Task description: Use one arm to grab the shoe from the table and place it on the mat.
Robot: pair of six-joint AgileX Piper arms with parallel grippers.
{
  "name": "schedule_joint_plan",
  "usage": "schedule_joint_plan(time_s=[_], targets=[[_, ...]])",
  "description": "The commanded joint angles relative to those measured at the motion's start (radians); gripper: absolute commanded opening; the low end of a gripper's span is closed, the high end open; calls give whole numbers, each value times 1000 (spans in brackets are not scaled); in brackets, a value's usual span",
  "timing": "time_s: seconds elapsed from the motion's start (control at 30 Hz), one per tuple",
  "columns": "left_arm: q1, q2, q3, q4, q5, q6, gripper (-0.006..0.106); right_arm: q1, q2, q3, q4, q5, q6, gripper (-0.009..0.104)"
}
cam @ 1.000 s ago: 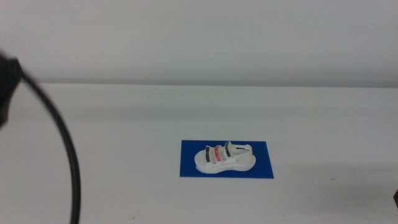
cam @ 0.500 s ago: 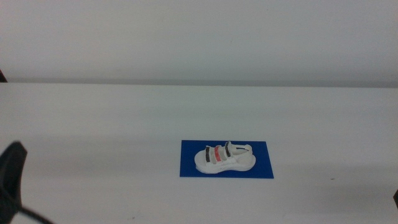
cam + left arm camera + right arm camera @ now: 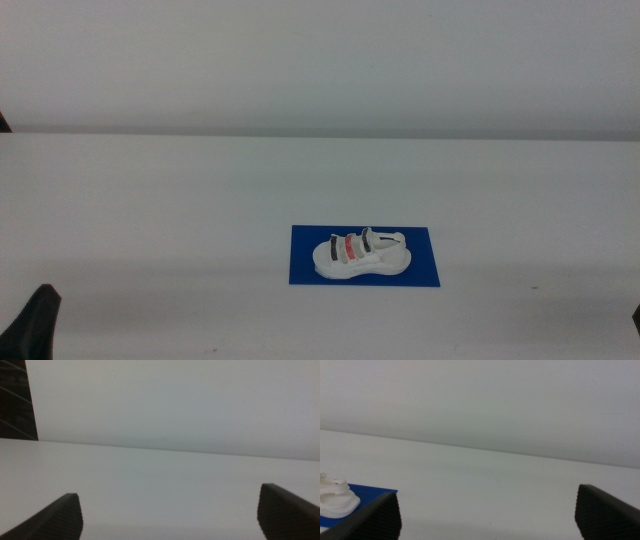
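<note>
The white shoe [image 3: 360, 255] with two dark straps and one red strap lies on its sole on the dark blue mat [image 3: 420, 270], right of the table's [image 3: 180, 210] middle. Nothing holds it. My left gripper [image 3: 38, 322] shows only as a dark tip at the bottom-left corner, far from the shoe. In its wrist view the left gripper [image 3: 169, 494] is open, with only bare table between the jaws. The right gripper [image 3: 487, 494] is open too and holds nothing. That wrist view catches one end of the shoe [image 3: 336, 501] and a corner of the mat [image 3: 367, 497].
A pale wall [image 3: 320, 60] rises behind the table's far edge. A dark sliver of the right arm [image 3: 636, 318] sits at the picture's right border. A dark panel [image 3: 15, 400] stands beyond the table in the left wrist view.
The left arm and its black cable have pulled back down and out toward the bottom-left corner, leaving only a tip in view. Shoe and mat have not moved.
</note>
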Motion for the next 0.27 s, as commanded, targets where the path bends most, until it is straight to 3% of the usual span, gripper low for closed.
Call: schedule_joint_plan(time_s=[0.0, 0.23], targets=[[2, -39, 40, -4, -22, -7, 94, 0, -38, 43, -3, -5, 0, 93], [2, -39, 40, -4, -47, -7, 94, 0, -38, 43, -3, -5, 0, 93]])
